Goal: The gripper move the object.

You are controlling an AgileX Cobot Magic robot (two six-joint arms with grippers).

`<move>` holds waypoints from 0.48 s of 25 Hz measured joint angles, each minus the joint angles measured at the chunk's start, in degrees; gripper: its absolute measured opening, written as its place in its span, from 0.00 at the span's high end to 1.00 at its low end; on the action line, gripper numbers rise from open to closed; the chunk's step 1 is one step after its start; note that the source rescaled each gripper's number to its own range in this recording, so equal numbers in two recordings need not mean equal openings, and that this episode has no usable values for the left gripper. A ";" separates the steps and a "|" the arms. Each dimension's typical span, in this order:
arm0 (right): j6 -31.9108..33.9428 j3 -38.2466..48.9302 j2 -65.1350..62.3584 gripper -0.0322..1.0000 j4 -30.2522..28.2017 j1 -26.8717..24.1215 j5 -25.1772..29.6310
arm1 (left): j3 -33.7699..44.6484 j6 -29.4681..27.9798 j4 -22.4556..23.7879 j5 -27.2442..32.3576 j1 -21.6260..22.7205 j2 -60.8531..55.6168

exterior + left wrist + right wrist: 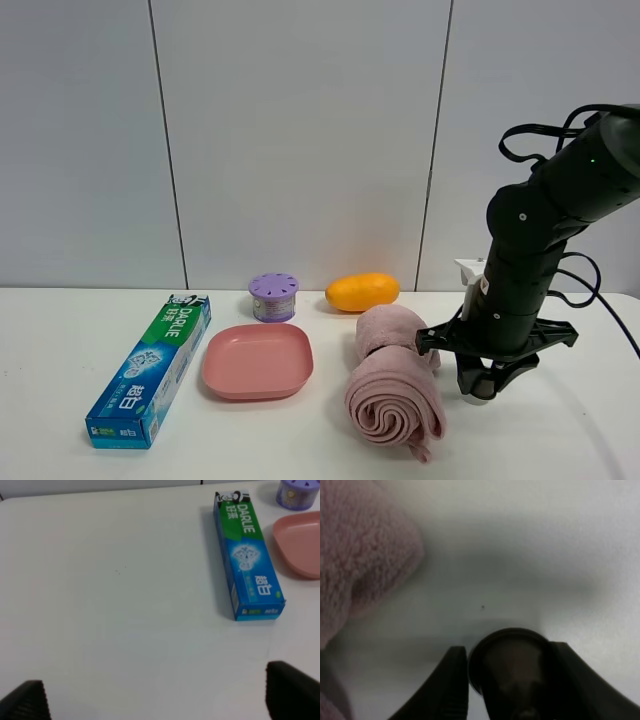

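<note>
Right now I see my right gripper (507,690) clamped on the object (512,662), low over the table (560,440), with the rolled pink towel (392,395) at its 9 o'clock. My left gripper (159,700) is spread wide. The purple container (273,296), lidded, contents hidden, sits at 12 o'clock from the pink plate (230,375)

Tiny dark grey-brown metallic capsule (507,662), domed, blurred at close range. It sits between the fingers of the black two-fingered claw (510,652) on the glossy black right arm, both fingers against its sides. Claw points down, low over the white table (560,440), just beside the rolled pink towel (392,385).
</note>
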 joint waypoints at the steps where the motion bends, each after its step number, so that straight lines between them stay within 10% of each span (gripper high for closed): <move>1: 0.00 0.00 0.00 0.97 0.00 0.00 0.00 | 0.00 0.00 0.00 0.00 0.00 0.00; 12: 0.00 0.00 0.00 0.93 -1.75 0.00 -0.02 | 0.00 0.00 0.00 0.00 0.00 0.00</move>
